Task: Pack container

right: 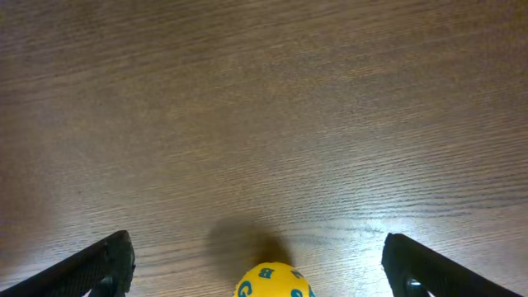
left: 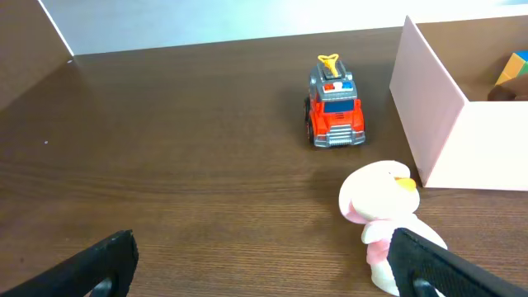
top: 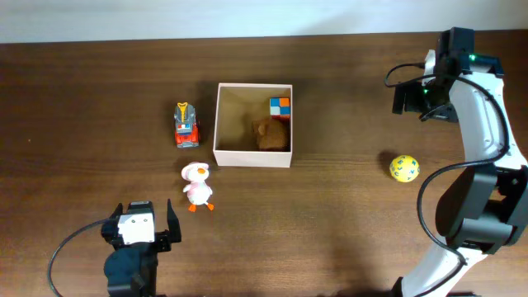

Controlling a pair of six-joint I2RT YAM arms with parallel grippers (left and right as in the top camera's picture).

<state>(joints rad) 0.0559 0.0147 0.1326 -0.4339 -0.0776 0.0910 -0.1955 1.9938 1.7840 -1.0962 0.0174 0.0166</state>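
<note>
Hovering low at the near left of the table, the left gripper [left: 264,257] stands wide and holds nothing. Just beyond it, off towards its right finger, lies the white and pink plush duck [left: 381,216], and farther on stands the red and grey toy fire truck [left: 333,112]. To the right of both sits the container [top: 252,157], a square white-walled cardboard box at mid-table. It already holds a multicoloured puzzle cube [top: 280,107] and a brown furry toy [top: 271,134] at its far right side.

The right gripper [right: 257,257] is likewise wide and empty, held at the far right, with the yellow lettered ball [top: 404,168] nearer than it.

I judge this a reach step, with three toys still outside. Next the left gripper should shift right to centre on the duck, descend, and close on its soft body.
</note>
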